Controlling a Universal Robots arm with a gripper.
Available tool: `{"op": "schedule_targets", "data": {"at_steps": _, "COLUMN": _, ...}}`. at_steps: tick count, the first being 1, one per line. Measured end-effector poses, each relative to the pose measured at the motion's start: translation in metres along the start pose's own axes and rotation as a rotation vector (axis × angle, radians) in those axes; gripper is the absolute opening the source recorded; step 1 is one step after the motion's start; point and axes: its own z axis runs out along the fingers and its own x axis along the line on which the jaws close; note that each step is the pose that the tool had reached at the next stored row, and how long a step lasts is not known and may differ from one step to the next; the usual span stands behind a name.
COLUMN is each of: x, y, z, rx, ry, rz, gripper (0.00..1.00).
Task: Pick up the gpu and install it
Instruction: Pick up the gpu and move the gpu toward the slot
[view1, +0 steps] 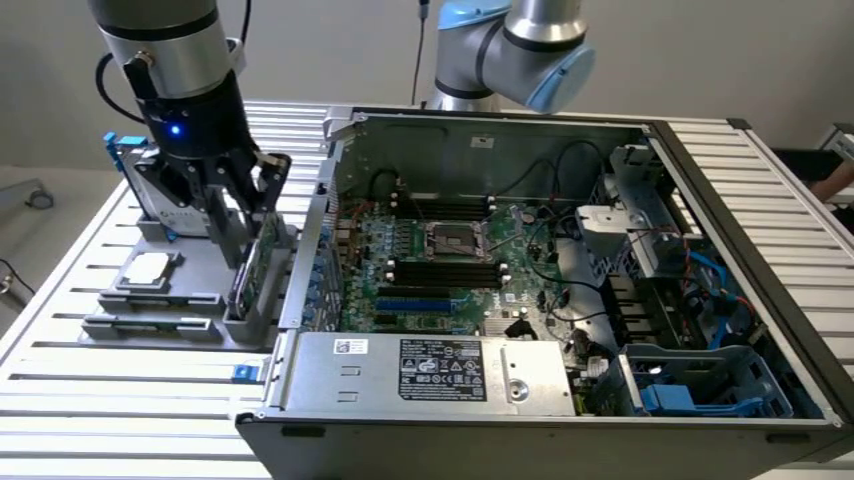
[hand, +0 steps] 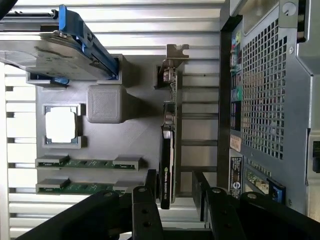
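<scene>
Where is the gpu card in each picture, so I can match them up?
Exterior view: the gpu stands on edge in the grey holder at the exterior view's left, beside the open computer case.
Wrist view: the gpu shows edge-on, between the memory sticks and the case.
Shared landmark: the square silver chip lying in the holder.

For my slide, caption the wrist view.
Open hand straddles upright graphics card in gray holder beside computer case.
</scene>
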Motion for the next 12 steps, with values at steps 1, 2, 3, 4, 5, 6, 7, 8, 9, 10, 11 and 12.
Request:
{"op": "schedule_targets", "data": {"at_steps": 1, "x": 0.0, "y": 0.0005, "z": 0.0018, "rx": 0.0, "ry": 0.0001, "rz": -0.001, "gripper": 0.42}}
{"op": "schedule_targets", "data": {"at_steps": 2, "x": 0.0, "y": 0.0011, "z": 0.0037, "rx": 0.0, "ry": 0.0001, "rz": -0.003, "gripper": 0.42}}
{"op": "schedule_targets", "data": {"at_steps": 3, "x": 0.0, "y": 0.0016, "z": 0.0056, "rx": 0.0, "ry": 0.0002, "rz": -0.005, "gripper": 0.42}}
{"op": "schedule_targets", "data": {"at_steps": 4, "x": 0.0, "y": 0.0022, "z": 0.0075, "rx": 0.0001, "ry": 0.0002, "rz": -0.006, "gripper": 0.42}}
{"op": "schedule_targets", "data": {"at_steps": 5, "x": 0.0, "y": 0.0028, "z": 0.0093, "rx": 0.0001, "ry": 0.0003, "rz": -0.008, "gripper": 0.42}}
{"op": "schedule_targets", "data": {"at_steps": 6, "x": 0.0, "y": 0.0033, "z": 0.0112, "rx": 0.0002, "ry": 0.0003, "rz": -0.01, "gripper": 0.42}}
{"op": "schedule_targets", "data": {"at_steps": 7, "x": 0.0, "y": 0.0038, "z": 0.013, "rx": 0.0004, "ry": 0.0005, "rz": -0.011, "gripper": 0.42}}
{"op": "schedule_targets", "data": {"at_steps": 8, "x": 0.0, "y": 0.0044, "z": 0.0148, "rx": 0.0003, "ry": 0.0005, "rz": -0.013, "gripper": 0.42}}
{"op": "schedule_targets", "data": {"at_steps": 9, "x": 0.0, "y": 0.0049, "z": 0.0167, "rx": 0.0004, "ry": 0.0006, "rz": -0.014, "gripper": 0.42}}
{"op": "schedule_targets", "data": {"at_steps": 10, "x": 0.0, "y": 0.0054, "z": 0.0185, "rx": 0.0004, "ry": 0.0006, "rz": -0.016, "gripper": 0.42}}
{"op": "schedule_targets", "data": {"at_steps": 11, "x": -0.001, "y": 0.0059, "z": 0.0204, "rx": 0.0004, "ry": 0.0007, "rz": -0.017, "gripper": 0.42}}
{"op": "schedule_targets", "data": {"at_steps": 12, "x": -0.001, "y": 0.0063, "z": 0.0222, "rx": 0.0005, "ry": 0.0008, "rz": -0.018, "gripper": 0.42}}
